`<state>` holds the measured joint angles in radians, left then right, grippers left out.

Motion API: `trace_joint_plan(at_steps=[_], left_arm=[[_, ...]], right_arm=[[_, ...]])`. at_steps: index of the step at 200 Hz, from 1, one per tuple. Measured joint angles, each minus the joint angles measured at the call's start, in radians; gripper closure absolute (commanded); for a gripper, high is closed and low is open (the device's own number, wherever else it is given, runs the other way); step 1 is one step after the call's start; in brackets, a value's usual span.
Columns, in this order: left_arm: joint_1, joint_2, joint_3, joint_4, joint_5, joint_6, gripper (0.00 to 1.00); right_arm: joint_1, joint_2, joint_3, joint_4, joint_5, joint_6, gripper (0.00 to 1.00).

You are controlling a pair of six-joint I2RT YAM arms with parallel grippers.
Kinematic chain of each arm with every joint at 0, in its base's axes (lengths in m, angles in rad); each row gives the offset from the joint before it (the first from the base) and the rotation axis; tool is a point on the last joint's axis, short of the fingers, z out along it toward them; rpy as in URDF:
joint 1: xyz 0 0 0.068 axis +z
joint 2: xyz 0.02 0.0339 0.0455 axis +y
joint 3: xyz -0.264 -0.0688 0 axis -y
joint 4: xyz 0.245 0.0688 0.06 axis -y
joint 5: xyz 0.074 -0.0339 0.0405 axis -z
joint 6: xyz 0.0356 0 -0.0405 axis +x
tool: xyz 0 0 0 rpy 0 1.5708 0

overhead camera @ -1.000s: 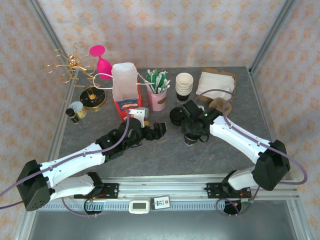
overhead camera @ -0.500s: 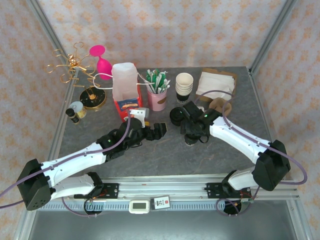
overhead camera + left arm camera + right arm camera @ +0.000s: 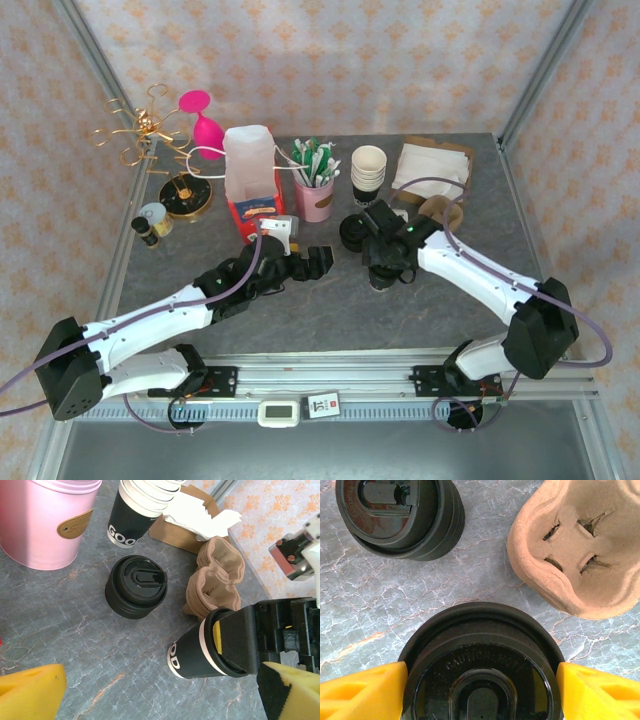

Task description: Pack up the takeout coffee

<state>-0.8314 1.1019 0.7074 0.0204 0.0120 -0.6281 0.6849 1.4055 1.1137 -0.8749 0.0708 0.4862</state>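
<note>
1. Your right end effector [image 3: 384,262] hangs over the takeout coffee [image 3: 381,280], which stands upright on the grey counter [image 3: 330,312], a little right of centre in the top view.
2. In the right wrist view, the yellow pads [image 3: 362,690] sit at 9 and 3 o'clock of the coffee's black lid [image 3: 480,672]. Both meet its rim, so this end effector is pinching the cup at the lid.
3. From the left wrist view you see the same cup [image 3: 192,659] with its dark wall, white band and lettering. The right end effector's black finger [image 3: 250,640] lies across its top.
4. Your left end effector [image 3: 310,262] is spread wide and holds nothing. Its yellow pads [image 3: 30,690] sit at the lower corners of its wrist view, with bare counter between them. In the top view it lies at about 9 o'clock of the coffee, apart from it.
5. A squat black round piece with a sip-lid top [image 3: 353,233] stands at about 11 o'clock of the coffee, near but not touching.
6. A brown pulp cup carrier [image 3: 440,212] lies at about 2 o'clock of the coffee, just beside it.
7. Farther back, a stack of lidless cups [image 3: 368,172] stands at 12 o'clock. A pink cup of packets [image 3: 314,200] stands at 10 o'clock.
</note>
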Motion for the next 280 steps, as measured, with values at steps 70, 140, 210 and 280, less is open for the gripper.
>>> trace_joint_plan(at_steps=[70, 140, 210, 280], left_arm=[[0.0, 0.0, 0.0, 0.0, 0.0, 0.001, 0.01], [0.0, 0.02, 0.001, 0.0, 0.007, 0.008, 0.01], [0.0, 0.051, 0.031, 0.001, 0.01, 0.024, 0.01], [0.0, 0.053, 0.032, 0.005, 0.015, 0.028, 0.01]], right_arm=[[0.0, 0.015, -0.002, 0.001, 0.01, -0.007, 0.3], [0.004, -0.008, -0.05, 0.049, 0.023, -0.003, 0.3], [0.003, -0.035, -0.066, 0.034, 0.06, 0.065, 0.27], [-0.092, -0.135, -0.134, -0.042, 0.075, 0.109, 0.27]])
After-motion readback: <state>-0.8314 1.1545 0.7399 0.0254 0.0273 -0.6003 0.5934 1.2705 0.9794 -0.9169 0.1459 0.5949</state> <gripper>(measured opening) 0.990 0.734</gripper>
